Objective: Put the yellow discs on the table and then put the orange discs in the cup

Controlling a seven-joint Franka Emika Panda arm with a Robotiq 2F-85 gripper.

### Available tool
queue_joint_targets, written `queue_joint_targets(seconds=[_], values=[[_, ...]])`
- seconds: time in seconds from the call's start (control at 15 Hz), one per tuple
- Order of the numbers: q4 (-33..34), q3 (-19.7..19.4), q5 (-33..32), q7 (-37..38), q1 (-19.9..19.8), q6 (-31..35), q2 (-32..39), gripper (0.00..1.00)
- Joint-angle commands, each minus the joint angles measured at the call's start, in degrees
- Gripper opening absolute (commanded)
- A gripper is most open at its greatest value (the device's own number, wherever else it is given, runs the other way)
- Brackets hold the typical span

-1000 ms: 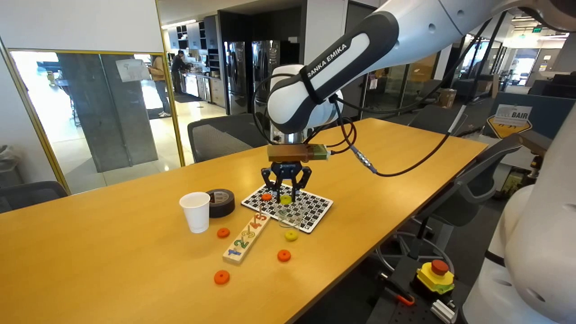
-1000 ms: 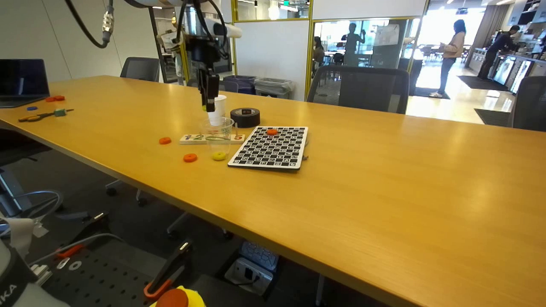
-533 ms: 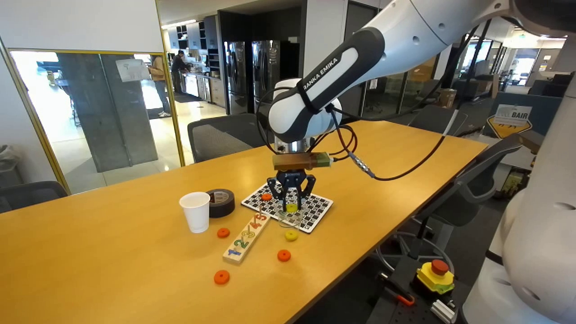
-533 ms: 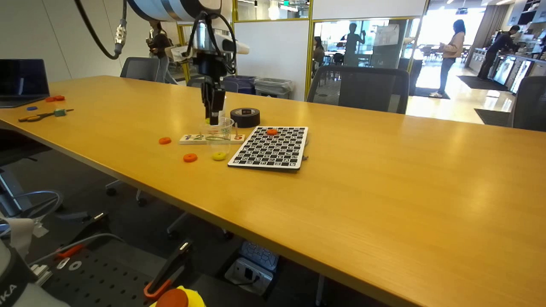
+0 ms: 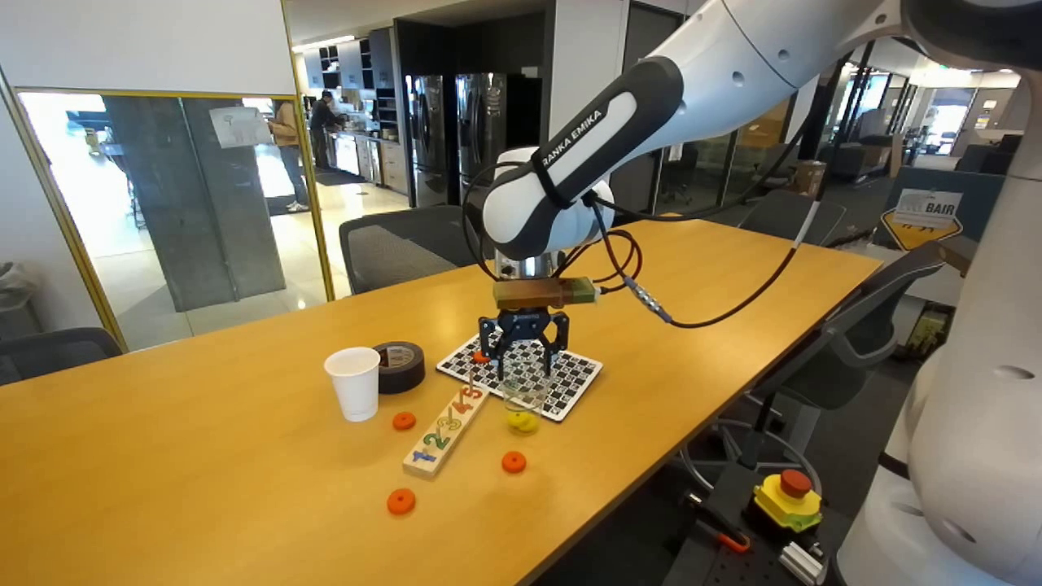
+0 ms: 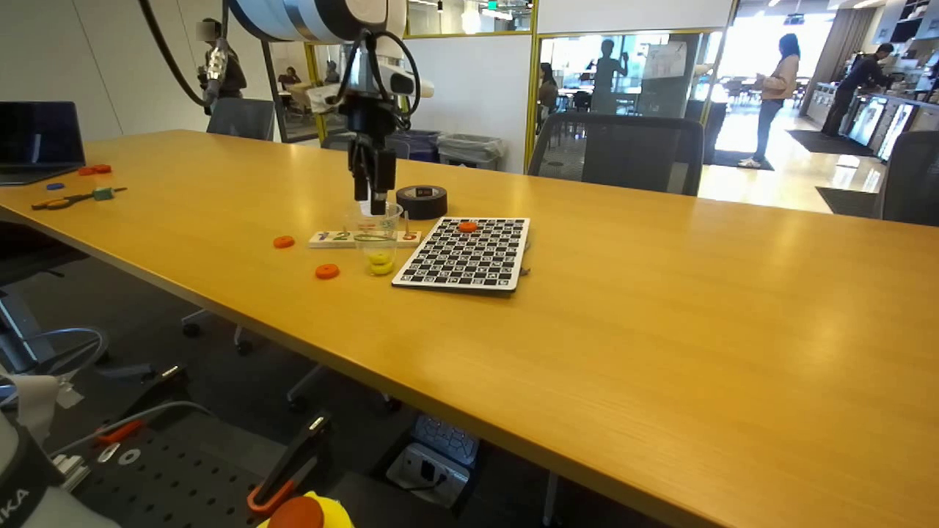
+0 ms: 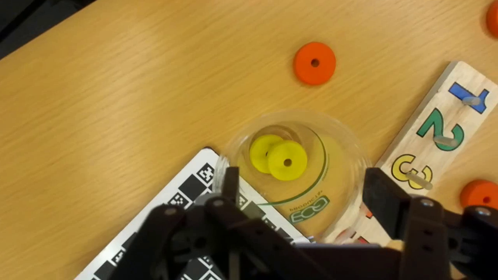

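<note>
The yellow step looks all but done — two yellow discs (image 7: 281, 157) overlap inside the clear plastic cup (image 7: 342, 155), mid-frame in the wrist view. The gripper (image 7: 301, 177) hangs over it, spread and empty. Next, likely: lift, then pinch the orange disc (image 7: 314, 72) at upper centre.

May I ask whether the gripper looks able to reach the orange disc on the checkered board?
Probably yes: the empty gripper is open and the orange disc lies uncovered; the clear plastic cup beneath the gripper may need avoiding.

Yellow discs (image 7: 278, 157) overlapping inside clear cup (image 7: 344, 149); orange discs (image 7: 321, 70) scattered flat; white cup (image 5: 356, 391) upright on table (image 5: 244, 456).
</note>
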Motion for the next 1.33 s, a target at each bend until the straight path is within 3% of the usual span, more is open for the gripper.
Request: queue_joint_targets(seconds=[0.0,0.2,0.8,1.27], values=[[3.8,-0.1,-2.0,-1.5,-0.2,2.8,1.6,1.0],[8.7,-0.8,-3.8,-2.3,-0.5,5.4,5.1,1.0],[31.0,-4.5,-3.3,-5.8,-1.6,5.1,26.6,1.0],[38.4,-5.9,-2.4,-5.6,-1.5,5.1,34.3,1.0]])
